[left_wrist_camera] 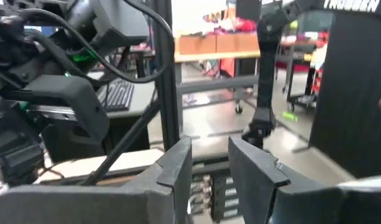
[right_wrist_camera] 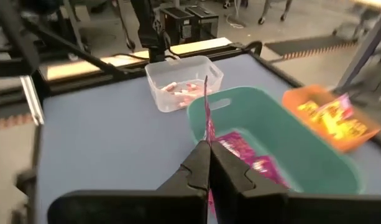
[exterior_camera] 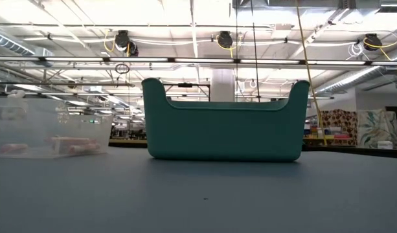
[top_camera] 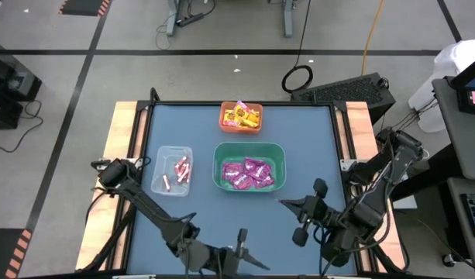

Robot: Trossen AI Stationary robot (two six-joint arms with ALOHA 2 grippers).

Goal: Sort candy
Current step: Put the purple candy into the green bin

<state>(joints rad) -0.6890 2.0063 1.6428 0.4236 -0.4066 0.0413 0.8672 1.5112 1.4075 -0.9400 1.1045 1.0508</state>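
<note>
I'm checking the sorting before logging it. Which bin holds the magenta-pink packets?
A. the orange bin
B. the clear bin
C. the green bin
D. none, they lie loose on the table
C: the magenta-pink packets lie inside the green bin, while the orange bin holds yellow packets.

Left gripper sits at the near table edge, fingers parted. Right gripper is raised, fingers pressed together.
</note>
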